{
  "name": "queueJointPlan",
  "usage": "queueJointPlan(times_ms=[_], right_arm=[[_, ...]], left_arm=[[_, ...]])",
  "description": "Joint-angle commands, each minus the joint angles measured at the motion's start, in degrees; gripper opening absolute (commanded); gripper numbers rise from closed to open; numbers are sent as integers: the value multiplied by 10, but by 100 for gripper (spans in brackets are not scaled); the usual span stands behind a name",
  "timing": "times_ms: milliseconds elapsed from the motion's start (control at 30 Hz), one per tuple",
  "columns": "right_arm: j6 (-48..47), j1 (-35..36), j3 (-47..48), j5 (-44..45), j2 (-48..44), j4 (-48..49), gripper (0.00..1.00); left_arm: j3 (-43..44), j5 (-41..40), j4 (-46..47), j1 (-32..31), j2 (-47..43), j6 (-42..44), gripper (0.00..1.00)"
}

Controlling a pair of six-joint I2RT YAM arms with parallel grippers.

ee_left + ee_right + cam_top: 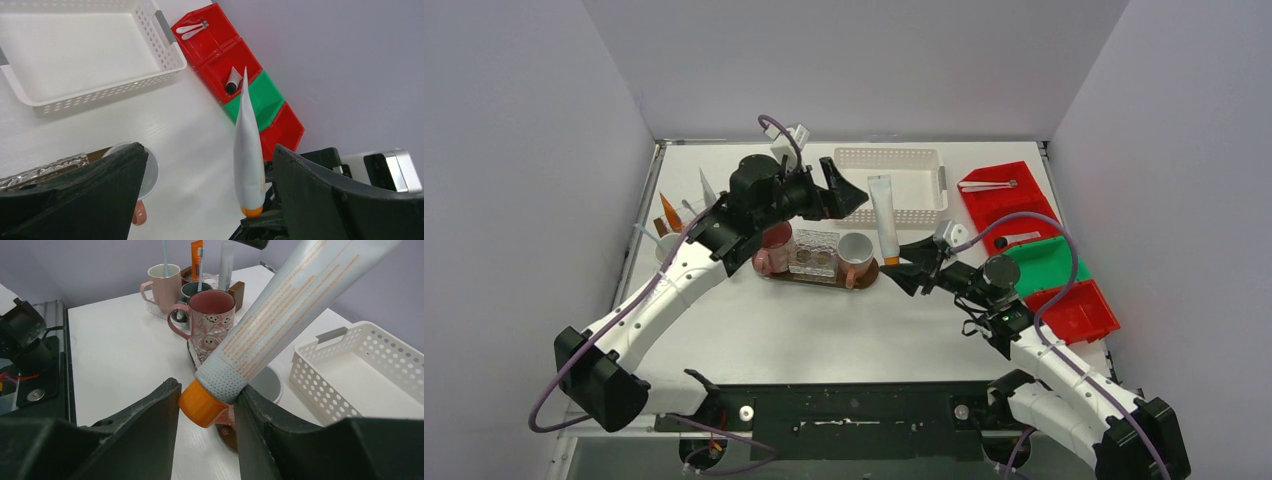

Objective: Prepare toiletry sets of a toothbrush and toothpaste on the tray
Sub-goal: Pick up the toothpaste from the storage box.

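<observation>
My right gripper (pixel 896 263) (pixel 210 390) is shut on the orange-capped end of a pale toothpaste tube (pixel 884 215) (pixel 280 315) and holds it upright, just right of the brown tray (pixel 864 281). On that tray stand a maroon mug (pixel 774 245) (pixel 210 315) and a white mug with a pink handle (pixel 856 252) (pixel 267 382), both empty. My left gripper (pixel 844 185) (pixel 210 155) is open and empty above the tray; the tube (pixel 248 145) stands near its right finger. A pinkish mug (pixel 165 287) and a dark green mug (pixel 192 290) at far left hold toothbrushes; tubes stand in a clear holder beside them.
A clear embossed holder (pixel 814 250) sits between the tray's mugs. An empty white perforated basket (pixel 904 165) (pixel 90 55) stands at the back. Red and green bins (pixel 1049 265) line the right side; they hold white toothbrushes (pixel 989 185) and a tube (pixel 1019 240).
</observation>
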Motion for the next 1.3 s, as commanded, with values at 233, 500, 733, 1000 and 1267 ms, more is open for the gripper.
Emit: queueJointPlan(times_ms=[233,500,733,1000,1267], right_arm=[[-78,48,14,-5,-17,8,0],[-92,60,17,5,-26,-6,0],[-103,67,18,13,-32,-16,0],[-111,68,18,26,-36,-24,0],[-121,68,14,65,-51,-35,23]], left_arm=[[76,62,36,-10,58,-26,91],[76,88,25,-10,73,-26,71],[77,102,30,-14,85,-28,55],[76,112,35,-16,87,-20,9],[50,62,68,-16,39,32,0]])
